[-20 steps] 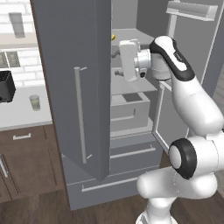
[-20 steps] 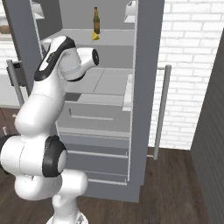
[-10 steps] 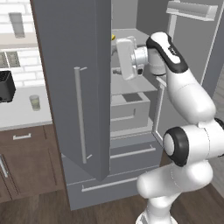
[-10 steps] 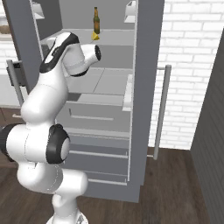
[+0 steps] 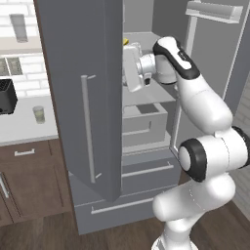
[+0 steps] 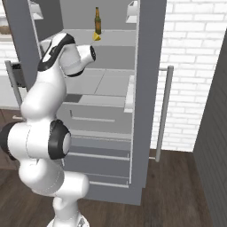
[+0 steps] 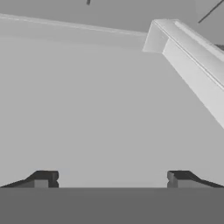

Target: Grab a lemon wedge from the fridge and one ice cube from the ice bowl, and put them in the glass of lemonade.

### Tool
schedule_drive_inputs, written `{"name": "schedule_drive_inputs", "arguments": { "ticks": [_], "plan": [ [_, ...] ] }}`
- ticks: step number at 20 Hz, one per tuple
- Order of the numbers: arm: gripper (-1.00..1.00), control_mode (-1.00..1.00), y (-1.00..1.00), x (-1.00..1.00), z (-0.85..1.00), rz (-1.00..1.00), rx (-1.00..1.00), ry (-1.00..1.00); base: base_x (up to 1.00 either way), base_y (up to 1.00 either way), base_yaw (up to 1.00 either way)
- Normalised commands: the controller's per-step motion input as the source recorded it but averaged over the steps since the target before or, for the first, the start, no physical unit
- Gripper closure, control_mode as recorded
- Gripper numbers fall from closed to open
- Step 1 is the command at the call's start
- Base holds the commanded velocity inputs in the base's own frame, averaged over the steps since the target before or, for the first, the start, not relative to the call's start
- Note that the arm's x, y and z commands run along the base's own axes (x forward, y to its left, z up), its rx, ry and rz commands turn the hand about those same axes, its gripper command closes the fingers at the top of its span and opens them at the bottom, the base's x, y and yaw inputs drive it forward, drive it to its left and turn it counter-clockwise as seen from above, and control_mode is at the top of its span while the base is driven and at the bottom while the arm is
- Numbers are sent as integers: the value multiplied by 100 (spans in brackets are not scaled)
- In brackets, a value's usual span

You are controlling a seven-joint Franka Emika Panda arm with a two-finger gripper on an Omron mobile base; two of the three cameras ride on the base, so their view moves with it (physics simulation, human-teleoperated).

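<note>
The small bright yellow lemon wedge point(image 6: 96, 37) (at the brown bottle's point(image 6: 97, 20) six o'clock) looks light, slippery; pinch its flat sides, jaws now wide.

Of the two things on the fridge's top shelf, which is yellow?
The lemon wedge: small, bright yellow, low beside the tall brown bottle.

Kitchen: open fridge point(image 5: 93, 97), brown cabinets point(image 5: 29, 176), counter point(image 5: 24, 129).
</note>
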Motion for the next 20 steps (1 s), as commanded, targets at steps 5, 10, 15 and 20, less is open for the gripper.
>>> {"name": "schedule_drive_inputs", "arguments": {
  "ticks": [5, 10, 15, 20],
  "plan": [
    [-100, -100, 61, -19, -11, 9, 0, 1, 0, 0, 0],
    [-100, -100, 70, -38, -1, 9, 1, 0, 0, 0, 0],
    [-100, -100, 73, -46, 0, 8, 2, 0, 0, 0, 0],
    [-100, -100, 81, -39, 0, 5, 0, 0, 0, 0, 0]
  ]
}}
